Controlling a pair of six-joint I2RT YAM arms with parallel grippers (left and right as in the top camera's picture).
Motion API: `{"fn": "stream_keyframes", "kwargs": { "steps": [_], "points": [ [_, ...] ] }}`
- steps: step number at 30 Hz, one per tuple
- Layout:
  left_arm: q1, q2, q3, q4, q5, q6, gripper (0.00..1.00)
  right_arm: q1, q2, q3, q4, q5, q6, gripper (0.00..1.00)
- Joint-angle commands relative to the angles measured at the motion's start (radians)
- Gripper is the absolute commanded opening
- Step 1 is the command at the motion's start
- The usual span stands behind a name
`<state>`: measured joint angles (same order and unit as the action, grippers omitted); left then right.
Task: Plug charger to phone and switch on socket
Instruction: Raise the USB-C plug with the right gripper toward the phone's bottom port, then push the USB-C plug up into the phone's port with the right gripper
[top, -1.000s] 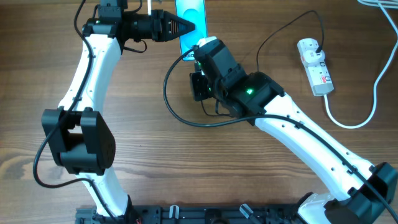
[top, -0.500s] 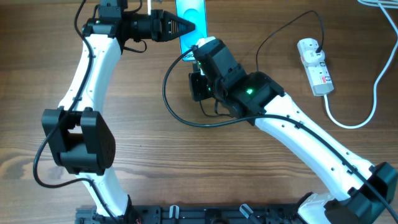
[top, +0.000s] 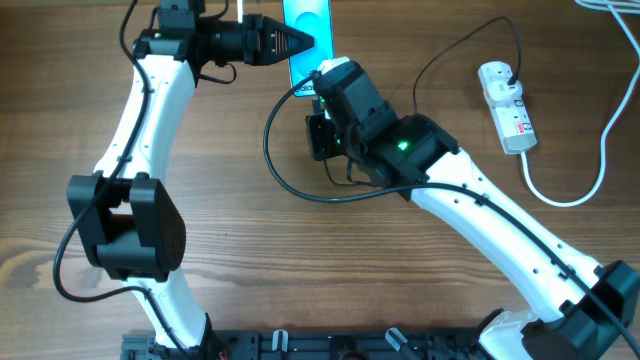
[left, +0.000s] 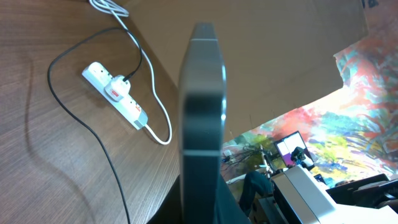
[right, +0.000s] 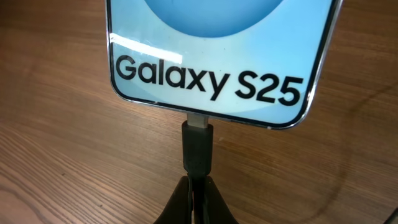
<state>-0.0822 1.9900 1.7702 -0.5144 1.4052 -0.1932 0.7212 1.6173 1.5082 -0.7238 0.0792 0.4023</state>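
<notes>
Where charger (right: 197, 146) meets phone (right: 217, 56), the right pincer (right: 198, 183) blocks the overhead view.

Cyan-screened phone (top: 305, 22) with dark "Galaxy S25" text is held in the air by the left pincer at the far side of the table (top: 230, 250), black charger (right: 198, 146) tip meeting its bottom-edge port, thin cable looping off to the white red-marked socket (top: 507, 107) well right.

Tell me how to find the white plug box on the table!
Start at the wooden table and go to its right side, past the right arm. There lies the socket, a long white strip with red switch marks. Only it has both a thick white cord and the thin black charger running out of it.
</notes>
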Motion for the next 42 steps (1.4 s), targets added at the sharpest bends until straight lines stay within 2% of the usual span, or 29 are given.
{"fn": "stream_keyframes", "kwargs": {
  "steps": [1, 6, 22, 29, 42],
  "points": [
    [0.002, -0.004, 0.012, 0.007, 0.046, -0.001, 0.04, -0.01, -0.024, 0.012, 0.012, 0.008, -0.007, 0.04],
    [0.002, -0.004, 0.012, 0.034, 0.111, 0.0, 0.04, -0.01, -0.024, 0.012, 0.037, 0.005, -0.007, 0.04],
    [0.001, -0.004, 0.012, 0.032, 0.06, 0.015, 0.04, -0.028, -0.041, 0.012, 0.051, 0.007, -0.021, 0.04],
    [0.001, -0.004, 0.012, -0.045, 0.059, 0.087, 0.04, -0.028, -0.041, 0.012, 0.052, 0.01, -0.033, 0.04],
    [-0.002, -0.004, 0.012, -0.105, 0.026, 0.107, 0.04, -0.029, -0.041, 0.012, 0.084, 0.023, -0.035, 0.04]
  ]
}}
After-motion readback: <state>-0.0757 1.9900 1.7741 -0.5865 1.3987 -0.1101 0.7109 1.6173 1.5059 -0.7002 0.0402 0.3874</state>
